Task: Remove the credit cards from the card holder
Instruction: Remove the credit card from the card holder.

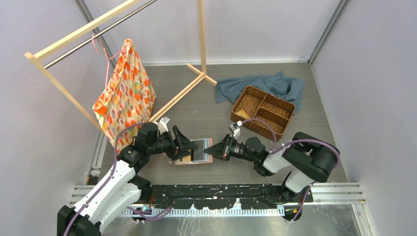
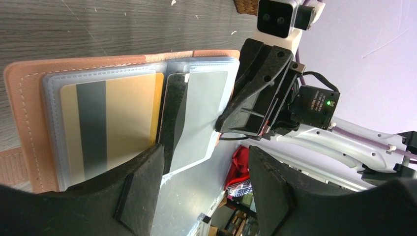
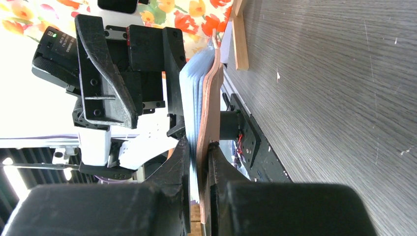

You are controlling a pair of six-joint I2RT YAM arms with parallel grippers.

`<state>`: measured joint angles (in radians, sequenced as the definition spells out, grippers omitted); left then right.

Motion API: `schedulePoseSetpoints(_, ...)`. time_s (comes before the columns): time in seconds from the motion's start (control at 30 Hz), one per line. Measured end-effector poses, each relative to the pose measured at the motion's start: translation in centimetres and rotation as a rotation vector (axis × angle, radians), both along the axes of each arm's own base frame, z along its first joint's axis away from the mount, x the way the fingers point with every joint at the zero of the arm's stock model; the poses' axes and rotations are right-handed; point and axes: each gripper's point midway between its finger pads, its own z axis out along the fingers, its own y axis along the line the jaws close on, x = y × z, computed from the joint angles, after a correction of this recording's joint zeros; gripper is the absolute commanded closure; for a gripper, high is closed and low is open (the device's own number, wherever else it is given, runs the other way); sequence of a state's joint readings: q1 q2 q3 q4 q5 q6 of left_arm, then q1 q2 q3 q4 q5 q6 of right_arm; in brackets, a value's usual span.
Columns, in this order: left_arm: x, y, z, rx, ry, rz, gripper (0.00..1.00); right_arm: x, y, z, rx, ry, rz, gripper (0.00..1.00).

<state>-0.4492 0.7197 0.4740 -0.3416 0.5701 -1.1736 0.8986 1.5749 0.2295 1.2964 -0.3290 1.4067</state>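
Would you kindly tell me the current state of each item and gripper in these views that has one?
left gripper: jaws open beside the card holder.
right gripper: jaws shut on the card holder's edge.
card holder: open.
gold card: tucked inside the holder.
grey card: tucked inside the holder.
floral bag: hanging from the rail.
blue cloth: crumpled.

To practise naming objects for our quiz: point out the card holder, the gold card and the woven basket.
card holder [image 2: 27, 113], left wrist view, stitched pink border.
gold card [image 2: 130, 110], left wrist view, face beside dark stripe.
woven basket [image 1: 273, 95], top external view, far rim.
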Motion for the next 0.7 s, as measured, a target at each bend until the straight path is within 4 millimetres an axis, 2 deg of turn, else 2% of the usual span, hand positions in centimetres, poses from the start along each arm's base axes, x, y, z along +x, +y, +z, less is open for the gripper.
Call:
schedulePoseSetpoints(0.6, -0.46, -0.05, -0.71, -0.018, -0.003, -0.022, 0.36, 0.11, -0.52, 0.23, 0.004, 0.008, -0.002, 0.99)
schedulePoseSetpoints(0.7, -0.46, -0.22, -0.66, -0.03, -0.012, -0.033, 0.4, 0.16, -0.57, 0.27, 0.006, 0.011, -0.001, 0.99)
